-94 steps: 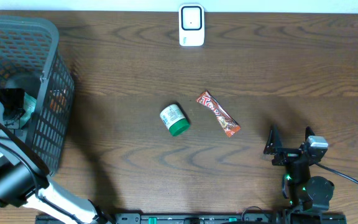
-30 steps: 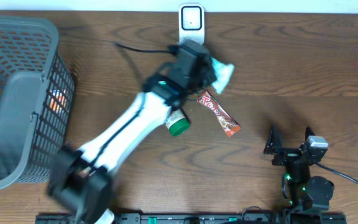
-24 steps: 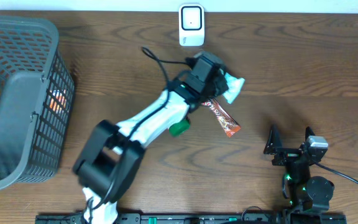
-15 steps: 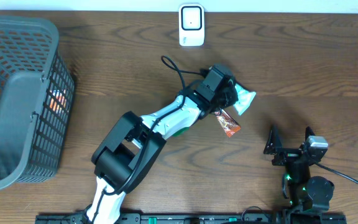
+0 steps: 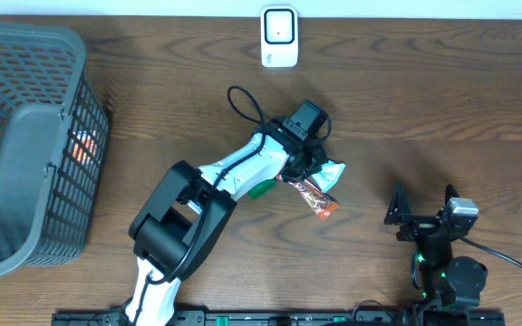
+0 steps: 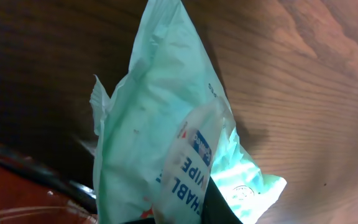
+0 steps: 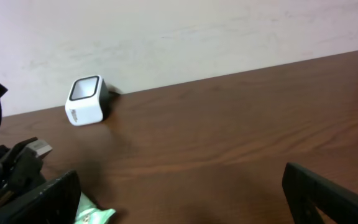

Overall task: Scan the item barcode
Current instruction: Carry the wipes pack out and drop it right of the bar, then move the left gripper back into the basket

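My left gripper (image 5: 318, 163) is shut on a mint-green wipes pack (image 5: 329, 173), held low over the middle of the table. In the left wrist view the pack (image 6: 160, 137) fills the frame, blue lettering on its label, with one dark fingertip (image 6: 219, 208) pressed against it. The white barcode scanner (image 5: 279, 36) stands at the far edge, well behind the pack, and shows in the right wrist view (image 7: 86, 99) too. My right gripper (image 5: 421, 210) rests open at the front right with nothing between its fingers (image 7: 328, 193).
A red candy bar (image 5: 315, 197) lies just in front of the pack. A green-capped bottle (image 5: 262, 187) is partly hidden under the left arm. A dark mesh basket (image 5: 25, 136) fills the left side.
The left arm came out of the basket with the pack, passed near the scanner, then swung right and down toward the candy bar, which now lies slightly nearer the front. The right arm has not moved.
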Motion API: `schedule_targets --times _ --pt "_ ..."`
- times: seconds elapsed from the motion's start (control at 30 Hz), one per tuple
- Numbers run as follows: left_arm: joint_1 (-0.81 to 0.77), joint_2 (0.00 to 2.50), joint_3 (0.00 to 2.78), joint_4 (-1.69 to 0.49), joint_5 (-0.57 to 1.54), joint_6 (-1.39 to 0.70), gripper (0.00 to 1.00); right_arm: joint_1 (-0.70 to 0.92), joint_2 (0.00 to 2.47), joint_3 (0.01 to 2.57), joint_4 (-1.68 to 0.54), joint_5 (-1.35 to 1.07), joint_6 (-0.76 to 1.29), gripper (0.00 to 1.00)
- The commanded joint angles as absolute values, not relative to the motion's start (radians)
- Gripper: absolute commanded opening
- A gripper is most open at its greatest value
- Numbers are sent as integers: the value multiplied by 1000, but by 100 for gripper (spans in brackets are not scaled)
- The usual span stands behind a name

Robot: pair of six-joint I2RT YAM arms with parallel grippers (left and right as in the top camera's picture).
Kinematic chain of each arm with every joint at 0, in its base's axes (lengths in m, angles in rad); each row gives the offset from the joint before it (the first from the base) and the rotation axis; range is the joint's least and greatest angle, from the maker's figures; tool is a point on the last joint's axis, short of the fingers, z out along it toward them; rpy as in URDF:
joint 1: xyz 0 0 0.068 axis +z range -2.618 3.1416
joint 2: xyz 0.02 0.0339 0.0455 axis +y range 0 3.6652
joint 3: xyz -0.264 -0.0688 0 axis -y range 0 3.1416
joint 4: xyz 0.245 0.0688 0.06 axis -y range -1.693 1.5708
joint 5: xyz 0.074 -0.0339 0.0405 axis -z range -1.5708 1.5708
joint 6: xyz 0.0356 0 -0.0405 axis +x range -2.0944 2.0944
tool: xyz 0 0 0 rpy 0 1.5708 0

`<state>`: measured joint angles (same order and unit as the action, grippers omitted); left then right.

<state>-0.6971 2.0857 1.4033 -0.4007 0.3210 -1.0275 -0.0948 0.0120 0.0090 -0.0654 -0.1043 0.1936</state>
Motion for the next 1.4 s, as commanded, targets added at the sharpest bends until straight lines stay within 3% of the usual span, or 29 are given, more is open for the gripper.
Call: schedule_targets --times 0.0,0.03,0.1,0.17,0.37,0.5,0.73,0.77,0.8,0.83,0.9,1.17,1.37 --pt "-693 2104 1388 -402 307 -1034 8 -88 7 6 -67 -103 182 99" --pt "-695 2104 1388 -395 308 -1034 9 -88 7 6 -67 -103 182 99" --pt "-702 2104 1388 -381 315 -1024 23 -88 7 6 -67 -103 183 99" --pt "-710 2104 1388 -376 330 -1014 25 -88 7 6 -67 -103 182 99" --pt "-726 2095 1388 -357 328 -995 43 -88 7 6 -67 -103 182 99" --pt "-723 2038 1388 -357 316 -944 49 -88 7 6 -67 -103 182 99" --pt "-724 1826 1388 -360 224 -722 49 -88 7 6 -67 -103 182 99" --pt "-723 1791 1388 -363 192 -701 54 -88 7 6 -67 -103 183 99" --pt "-722 1748 1388 -368 144 -683 74 -88 7 6 -67 -103 182 99" --pt "-718 1687 1388 -381 74 -667 83 -88 7 6 -67 -103 183 99" --pt "-709 1611 1388 -400 -22 -637 93 -88 7 6 -67 -103 182 99" --pt "-582 1327 1388 -550 -458 -569 93 -88 7 6 -67 -103 182 99" --pt "-381 1194 1388 -646 -595 -581 93 -88 7 6 -67 -103 183 99"
